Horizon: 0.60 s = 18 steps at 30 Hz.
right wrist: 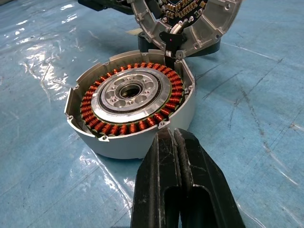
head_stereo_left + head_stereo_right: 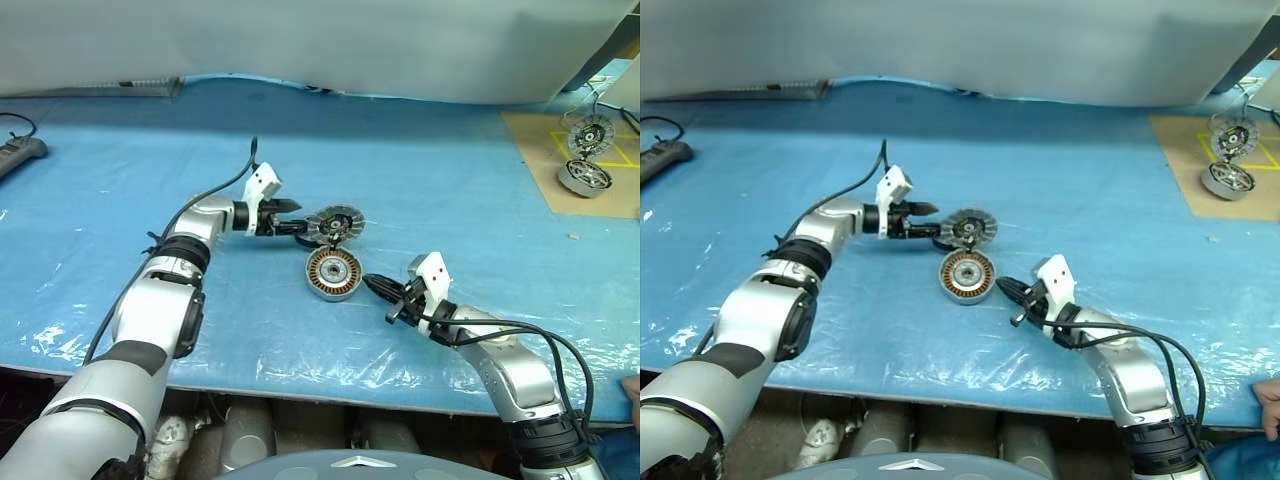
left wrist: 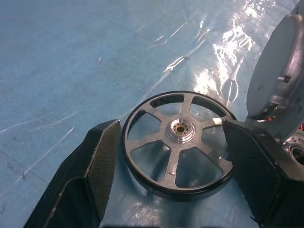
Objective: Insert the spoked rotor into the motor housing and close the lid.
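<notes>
Black jaws of the left gripper stand apart with the spoked rotor lying flat on the blue film between them, a gap showing on either side of its dark rim, so nothing is clamped yet; the spread looks set to take the ring across its full width. That gripper lies nearly level and reaches in just behind the lid, which stands tilted up on its hinge at the far edge of the motor housing, its segmented inner face turned toward the robot. Propped open like that, the lid leaves the cup free from above, copper windings ringing the silver centre plate and its dark bore, ready to receive the rotor. The right gripper has its jaws pressed together on nothing and points at the near wall of the housing from just beside it, apparently waiting to steady the cup or push the lid down later. Everything rests on the plastic-covered counter, with two more motor parts close together on a brown sheet at the far right corner.
</notes>
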Each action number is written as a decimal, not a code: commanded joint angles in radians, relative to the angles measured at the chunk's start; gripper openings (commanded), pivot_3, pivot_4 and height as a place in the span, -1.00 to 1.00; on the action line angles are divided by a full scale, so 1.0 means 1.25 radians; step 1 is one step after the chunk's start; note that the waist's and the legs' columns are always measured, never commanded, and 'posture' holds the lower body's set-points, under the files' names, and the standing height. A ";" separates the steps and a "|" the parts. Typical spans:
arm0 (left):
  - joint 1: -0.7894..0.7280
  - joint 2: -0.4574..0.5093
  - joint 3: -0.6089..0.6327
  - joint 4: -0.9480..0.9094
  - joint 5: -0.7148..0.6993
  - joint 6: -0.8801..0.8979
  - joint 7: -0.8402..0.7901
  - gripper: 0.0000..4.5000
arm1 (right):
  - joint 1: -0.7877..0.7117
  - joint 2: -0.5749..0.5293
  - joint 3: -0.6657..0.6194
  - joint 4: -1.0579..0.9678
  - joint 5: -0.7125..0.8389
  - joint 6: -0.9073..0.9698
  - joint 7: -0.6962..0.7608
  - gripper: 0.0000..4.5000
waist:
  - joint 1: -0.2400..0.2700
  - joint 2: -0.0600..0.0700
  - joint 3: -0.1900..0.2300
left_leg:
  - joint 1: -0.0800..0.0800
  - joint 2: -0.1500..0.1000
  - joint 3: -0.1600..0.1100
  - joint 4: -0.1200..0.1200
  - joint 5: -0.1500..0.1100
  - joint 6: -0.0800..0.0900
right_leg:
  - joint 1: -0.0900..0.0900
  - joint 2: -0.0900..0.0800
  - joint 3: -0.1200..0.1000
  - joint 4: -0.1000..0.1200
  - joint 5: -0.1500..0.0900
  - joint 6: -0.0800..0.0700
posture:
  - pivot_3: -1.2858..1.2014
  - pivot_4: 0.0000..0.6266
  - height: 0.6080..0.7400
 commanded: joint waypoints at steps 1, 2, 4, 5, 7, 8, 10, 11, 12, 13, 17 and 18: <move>-0.012 -0.005 -0.011 -0.006 0.020 -0.010 -0.007 0.62 | 0.005 0.007 -0.012 -0.020 0.003 -0.020 -0.004 -1.00 | 0.000 0.000 0.000 | 0.000 0.000 0.000 0.000 0.000 0.000 | 0.000 0.000 0.000 0.000 0.000 0.000 | 0.03 -0.52 1.00; -0.008 -0.008 -0.014 -0.008 0.023 -0.012 -0.011 0.62 | 0.005 0.007 -0.012 -0.019 0.003 -0.021 -0.005 -1.00 | 0.000 0.000 0.000 | 0.000 0.000 0.000 0.000 0.000 0.000 | 0.000 0.000 0.000 0.000 0.000 0.000 | 0.03 -0.52 1.00; -0.004 -0.013 -0.017 -0.011 0.028 -0.011 -0.014 0.62 | 0.005 0.009 -0.011 -0.018 0.003 -0.023 -0.005 -1.00 | 0.000 0.000 0.000 | 0.000 0.000 0.000 0.000 0.000 0.000 | 0.000 0.000 -0.001 -0.001 0.000 0.000 | 0.03 -0.52 1.00; -0.003 -0.016 -0.019 -0.013 0.031 -0.007 -0.015 0.62 | 0.005 0.010 -0.010 -0.017 0.003 -0.026 -0.005 -1.00 | 0.000 0.000 0.000 | 0.000 0.000 0.000 0.000 0.000 0.000 | 0.000 0.000 -0.001 -0.001 0.000 0.000 | 0.03 -0.52 1.00; -0.001 -0.021 -0.023 -0.014 0.039 -0.001 -0.013 0.62 | 0.004 0.012 -0.012 -0.018 0.008 -0.032 -0.001 -1.00 | 0.000 0.000 0.000 | 0.000 0.000 0.000 -0.001 0.000 0.000 | 0.000 0.000 -0.001 -0.001 0.000 0.000 | 0.03 -0.52 1.00; 0.002 -0.023 -0.026 -0.014 0.043 0.002 -0.013 0.62 | 0.004 0.013 -0.013 -0.020 0.012 -0.037 0.003 -1.00 | 0.000 0.000 0.000 | 0.000 0.000 0.000 -0.001 0.000 0.000 | 0.000 0.000 -0.001 -0.001 0.000 0.000 | 0.03 -0.52 1.00; 0.007 -0.025 -0.034 -0.013 0.054 0.005 -0.009 0.62 | 0.009 0.013 -0.019 -0.029 0.022 -0.053 0.015 -1.00 | 0.000 0.000 0.000 | 0.000 0.000 0.000 -0.001 0.000 0.000 | 0.000 0.000 -0.001 -0.001 0.000 0.000 | 0.03 -0.52 1.00; 0.010 -0.025 -0.037 -0.012 0.059 0.005 -0.007 0.62 | 0.012 0.013 -0.024 -0.036 0.029 -0.059 0.021 -1.00 | 0.000 0.000 0.000 | 0.000 0.000 0.000 -0.001 0.000 0.000 | 0.000 0.000 -0.001 -0.002 0.000 0.000 | 0.03 -0.52 1.00; 0.012 -0.024 -0.039 -0.012 0.062 0.006 -0.007 0.62 | 0.015 0.013 -0.028 -0.040 0.033 -0.063 0.025 -1.00 | 0.000 0.000 0.000 | 0.000 0.000 0.000 -0.002 0.000 0.000 | 0.001 0.000 -0.002 -0.002 0.000 0.000 | 0.03 -0.52 1.00; 0.013 -0.024 -0.039 -0.012 0.064 0.008 -0.007 0.62 | 0.017 0.011 -0.030 -0.043 0.035 -0.066 0.027 -1.00 | 0.000 0.000 0.000 | 0.000 0.000 0.000 -0.002 0.000 0.000 | 0.001 0.000 -0.002 -0.002 0.000 0.000 | 0.03 -0.52 1.00; 0.015 -0.023 -0.038 -0.014 0.069 0.019 0.000 0.62 | 0.026 0.001 -0.039 -0.047 0.034 -0.076 0.036 -1.00 | 0.000 0.000 0.000 | 0.000 0.000 -0.001 -0.003 0.000 0.000 | 0.003 -0.001 -0.005 -0.005 0.000 0.000 | 0.03 -0.52 1.00; 0.016 -0.023 -0.037 -0.015 0.070 0.021 0.000 0.62 | 0.027 0.000 -0.040 -0.047 0.033 -0.077 0.037 -1.00 | 0.000 0.000 0.000 | 0.000 0.000 -0.001 -0.004 0.000 0.000 | 0.003 -0.001 -0.005 -0.006 0.000 0.000 | 0.03 -0.52 1.00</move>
